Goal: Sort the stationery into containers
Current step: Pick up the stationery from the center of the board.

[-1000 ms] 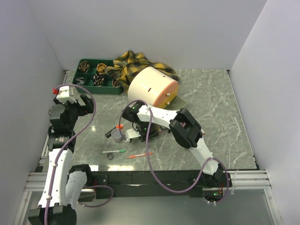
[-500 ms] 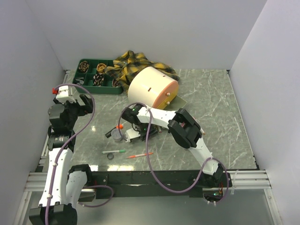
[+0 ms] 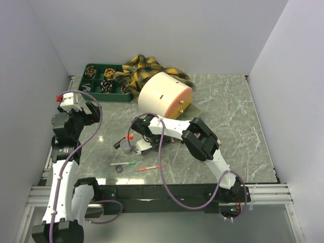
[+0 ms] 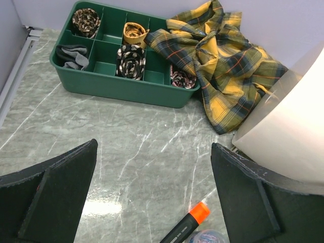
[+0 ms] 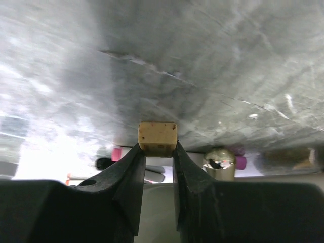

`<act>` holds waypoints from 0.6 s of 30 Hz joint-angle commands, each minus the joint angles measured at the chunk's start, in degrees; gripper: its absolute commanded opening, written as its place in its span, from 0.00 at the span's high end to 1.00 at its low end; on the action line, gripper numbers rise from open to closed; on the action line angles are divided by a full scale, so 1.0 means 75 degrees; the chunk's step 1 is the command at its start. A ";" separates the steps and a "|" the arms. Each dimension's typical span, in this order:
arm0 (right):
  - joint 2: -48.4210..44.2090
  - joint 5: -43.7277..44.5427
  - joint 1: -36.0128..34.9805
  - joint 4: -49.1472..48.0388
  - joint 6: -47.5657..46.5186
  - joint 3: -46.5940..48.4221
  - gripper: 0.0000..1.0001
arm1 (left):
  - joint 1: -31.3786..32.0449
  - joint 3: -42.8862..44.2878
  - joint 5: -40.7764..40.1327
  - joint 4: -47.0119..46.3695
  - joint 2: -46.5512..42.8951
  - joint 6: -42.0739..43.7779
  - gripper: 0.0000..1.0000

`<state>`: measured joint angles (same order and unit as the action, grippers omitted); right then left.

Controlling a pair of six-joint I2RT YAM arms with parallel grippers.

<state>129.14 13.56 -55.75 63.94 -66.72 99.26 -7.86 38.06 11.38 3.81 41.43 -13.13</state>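
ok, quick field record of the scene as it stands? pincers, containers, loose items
left pincer: open, empty
right pincer: shut on tan block
green tray: back left, rolled items in several compartments
cream drum: centre, beside plaid cloth
loose on table: orange-capped highlighter, green pen, orange pen, small ring

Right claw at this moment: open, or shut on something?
Shut: the right claw has both fingers pressed against the sides of a tan eraser, seen in its wrist view.
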 commanded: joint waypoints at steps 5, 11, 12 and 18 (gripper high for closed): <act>-0.1070 -0.1198 -0.0536 0.1071 0.0551 0.0767 0.90 | -0.0042 0.0221 0.0182 -0.0403 -0.0133 0.0016 0.00; -0.1550 -0.1550 -0.0548 0.1447 0.0996 0.1659 0.91 | -0.0042 0.0444 0.0264 -0.0450 -0.0005 0.0086 0.01; -0.1795 -0.1539 -0.0524 0.1412 0.1067 0.1659 0.91 | -0.0031 0.0456 0.0276 -0.0462 0.0054 0.0109 0.01; -0.2791 -0.0896 -0.0209 0.1517 0.1431 0.0770 0.91 | -0.0030 0.0608 0.0300 -0.1011 0.0475 0.0016 0.00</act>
<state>114.26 3.84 -59.37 72.01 -58.76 108.51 -7.86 39.66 12.32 1.98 43.20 -12.97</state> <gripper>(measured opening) 0.311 0.995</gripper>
